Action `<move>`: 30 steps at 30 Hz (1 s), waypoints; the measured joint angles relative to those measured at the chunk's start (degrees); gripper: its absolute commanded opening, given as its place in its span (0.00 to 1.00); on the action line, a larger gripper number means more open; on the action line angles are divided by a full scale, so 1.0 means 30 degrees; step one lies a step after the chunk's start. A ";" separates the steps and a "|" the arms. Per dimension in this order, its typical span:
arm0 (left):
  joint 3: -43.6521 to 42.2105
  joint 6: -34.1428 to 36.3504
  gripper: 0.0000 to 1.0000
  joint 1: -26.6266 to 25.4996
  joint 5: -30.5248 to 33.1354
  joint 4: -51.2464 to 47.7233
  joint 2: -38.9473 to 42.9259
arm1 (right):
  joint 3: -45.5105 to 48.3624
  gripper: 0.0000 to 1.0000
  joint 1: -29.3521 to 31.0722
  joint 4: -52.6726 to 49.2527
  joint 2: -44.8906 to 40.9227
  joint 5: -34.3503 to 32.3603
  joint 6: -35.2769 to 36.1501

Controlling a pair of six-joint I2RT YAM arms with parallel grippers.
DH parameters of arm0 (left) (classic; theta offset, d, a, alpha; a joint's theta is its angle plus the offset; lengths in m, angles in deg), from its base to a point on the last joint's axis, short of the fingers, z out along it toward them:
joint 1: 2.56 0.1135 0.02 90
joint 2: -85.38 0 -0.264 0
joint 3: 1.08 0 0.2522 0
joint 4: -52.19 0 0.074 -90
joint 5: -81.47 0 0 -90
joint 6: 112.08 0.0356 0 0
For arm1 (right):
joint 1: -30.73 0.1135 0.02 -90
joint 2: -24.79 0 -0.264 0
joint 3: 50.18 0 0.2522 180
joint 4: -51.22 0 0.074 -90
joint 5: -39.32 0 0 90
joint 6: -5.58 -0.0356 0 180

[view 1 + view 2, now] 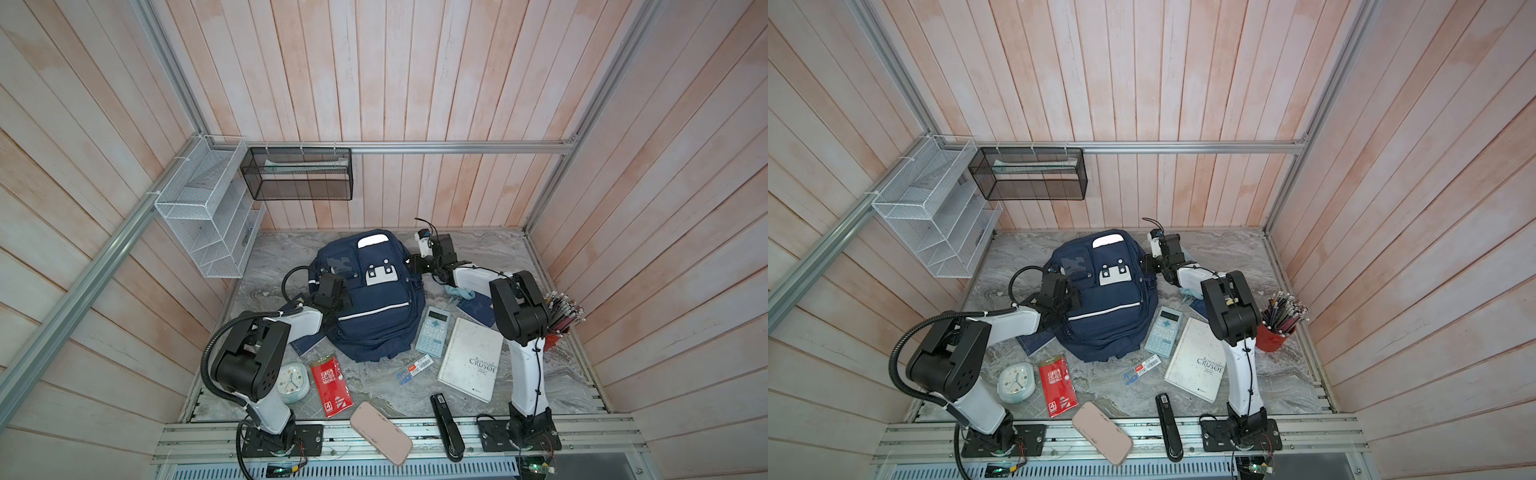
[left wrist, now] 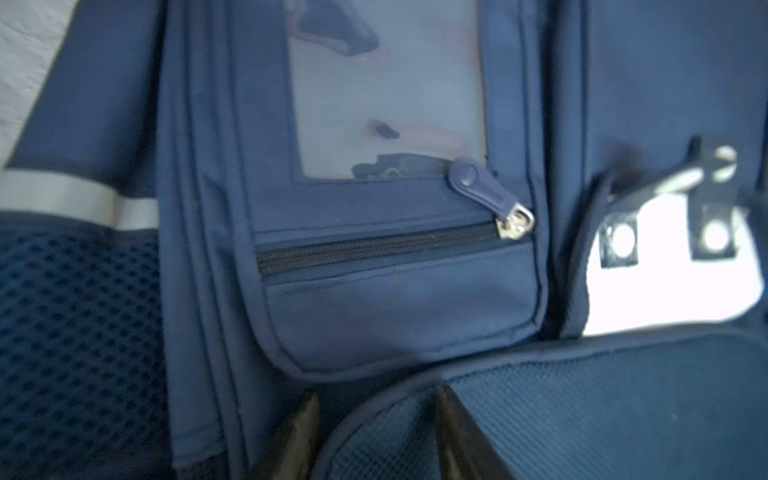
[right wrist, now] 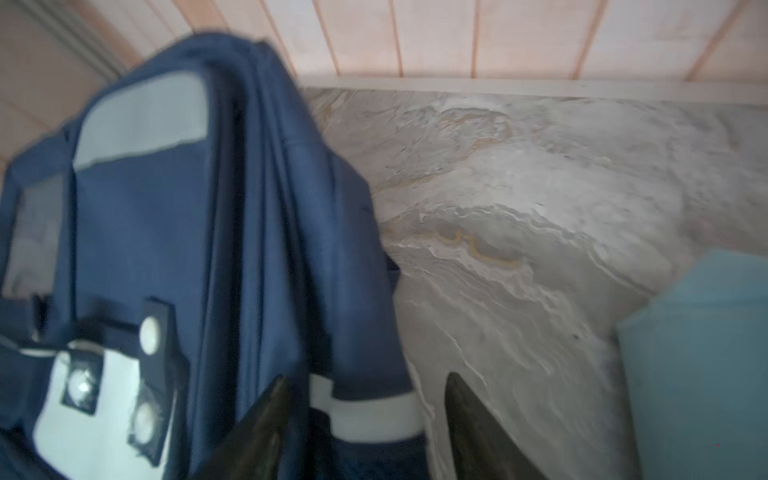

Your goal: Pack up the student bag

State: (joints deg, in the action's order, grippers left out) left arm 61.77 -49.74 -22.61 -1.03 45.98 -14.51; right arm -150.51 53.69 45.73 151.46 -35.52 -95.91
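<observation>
Student bag (image 1: 374,316): navy, soft, slumping, mid-frame in a top view; side seams judged the best hold. Left gripper (image 2: 376,395) and right gripper (image 3: 368,378) straddled its fabric, jaws half-wide; grip I couldn't confirm.

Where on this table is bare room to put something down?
Bare: the back right corner of the table; the strip between student bag and white wire rack. Crowded: calculator and white book right of the bag; clock and red packet front left.
</observation>
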 measured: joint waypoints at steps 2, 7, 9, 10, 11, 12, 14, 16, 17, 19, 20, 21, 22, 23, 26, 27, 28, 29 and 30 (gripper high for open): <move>0.1479 0.0284 0.25 0.0036 0.0000 -0.0306 -0.1202 | -0.0029 0.19 -0.0080 -0.0423 -0.0022 0.0204 0.0080; 0.5085 0.1013 0.25 0.0109 0.0000 -0.1428 -0.3512 | 0.1231 0.10 -0.0546 -0.0984 -0.1457 0.0495 0.0393; 0.6929 0.1428 0.25 0.0240 0.0022 -0.2215 -0.4488 | 0.1770 0.07 -0.0634 -0.1472 -0.2033 0.0510 0.0503; 0.7985 0.1639 0.25 0.0364 0.0117 -0.2557 -0.5013 | 0.2004 0.07 -0.0656 -0.1792 -0.2273 0.0590 0.0568; 0.8699 0.1800 0.26 0.0488 0.0168 -0.2776 -0.5348 | 0.2200 0.07 -0.0663 -0.2062 -0.2441 0.0707 0.0648; 0.9493 0.1902 0.27 0.0641 0.0102 -0.2849 -0.5668 | 0.2419 0.09 -0.0641 -0.2368 -0.2608 0.0940 0.0765; 1.0885 0.2113 0.28 0.0809 -0.0189 -0.3031 -0.6011 | 0.2747 0.16 -0.0328 -0.2710 -0.2827 0.1435 0.0947; 1.2437 0.2331 0.31 0.0925 -0.0678 -0.3432 -0.6178 | 0.3235 0.25 0.0321 -0.2856 -0.3169 0.2120 0.1020; 1.3209 0.2441 0.33 0.0954 -0.0903 -0.3636 -0.6288 | 0.3483 0.27 0.0641 -0.2936 -0.3366 0.2397 0.0969; 1.4957 0.2769 0.36 0.1005 -0.1253 -0.4124 -0.6535 | 0.3891 0.34 0.1304 -0.3300 -0.3847 0.2798 0.1071; 1.5584 0.2965 0.37 0.1013 -0.1377 -0.4364 -0.6572 | 0.3949 0.37 0.1530 -0.3592 -0.4065 0.2805 0.1180; 1.6043 0.3147 0.39 0.1005 -0.1428 -0.4626 -0.6543 | 0.3949 0.41 0.1698 -0.3956 -0.4357 0.2725 0.1399; 1.6232 0.3293 0.41 0.0962 -0.1494 -0.4830 -0.6375 | 0.3949 0.45 0.1749 -0.4306 -0.4714 0.2528 0.1596; 1.6138 0.3432 0.42 0.0911 -0.1523 -0.4954 -0.6120 | 0.3949 0.48 0.1712 -0.4612 -0.5115 0.2266 0.1719; 1.3515 0.3395 0.48 0.0670 -0.1719 -0.5173 -0.3971 | 0.4007 0.67 0.0984 -0.4991 -0.6674 0.1523 0.1734; 1.2131 0.3257 0.51 0.0576 -0.1785 -0.5311 -0.2849 | 0.4022 0.73 0.0561 -0.4845 -0.7155 0.1450 0.1486; 1.0768 0.3104 0.53 0.0510 -0.1843 -0.5523 -0.1647 | 0.4022 0.80 0.0109 -0.4554 -0.7533 0.1392 0.1217; 0.9646 0.2951 0.55 0.0459 -0.1858 -0.5748 -0.0510 | 0.3971 0.93 -0.0204 -0.4313 -0.7635 0.1355 0.0852; 0.8488 0.2725 0.58 0.0444 -0.1865 -0.5945 0.0736 | 0.3628 0.97 -0.0554 -0.4277 -0.7512 0.1362 0.0634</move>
State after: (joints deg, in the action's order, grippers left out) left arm 87.23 -41.57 -21.28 -6.62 28.14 -12.30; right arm -139.62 52.03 32.90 128.92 -31.43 -94.01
